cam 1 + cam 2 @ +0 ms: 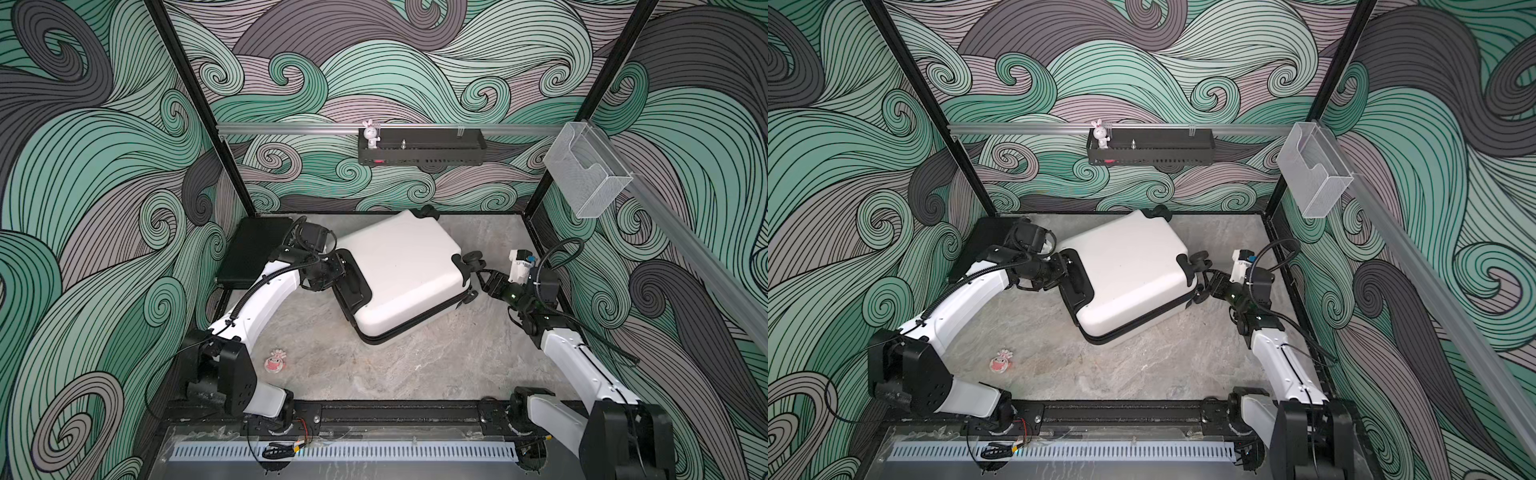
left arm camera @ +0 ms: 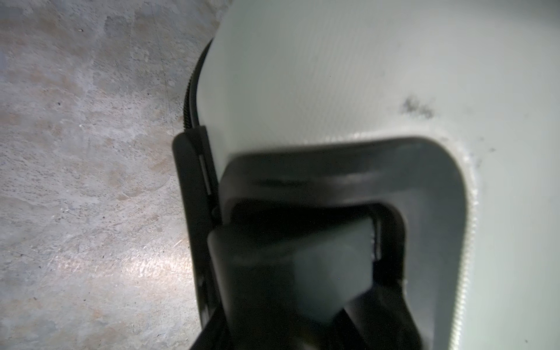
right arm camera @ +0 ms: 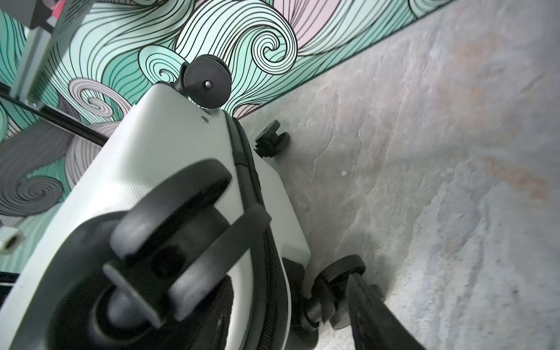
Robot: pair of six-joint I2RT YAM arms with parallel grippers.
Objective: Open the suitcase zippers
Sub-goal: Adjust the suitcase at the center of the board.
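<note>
On the grey, stone-patterned counter (image 1: 415, 374) the suitcase (image 1: 399, 274) lay flat on one broad white shell, skewed, with its recessed handle (image 1: 353, 282) turned toward the left arm and its wheels (image 1: 473, 259) toward the right arm. The zippers (image 3: 271, 291) ran as a thin black band round the suitcase's middle seam, and along the wheel end the two shells met at that band. At the suitcase's handle end sat the left tool (image 1: 337, 270). The left wrist view showed one finger (image 2: 318, 266) lodged inside the black handle recess, but I could not tell whether the jaws pinched anything. At the suitcase's wheel end the right tool (image 1: 477, 283) stood with its jaws spread. In the right wrist view one finger lay over the white shell by a wheel and the other down by the lower corner wheel, with the zipper band between them and nothing gripped. Just beyond the suitcase's handle end lay a flat black briefcase (image 1: 253, 249). Off the suitcase's handle end, well apart from it, a small pink figure (image 1: 275, 360) rested on the counter.
</note>
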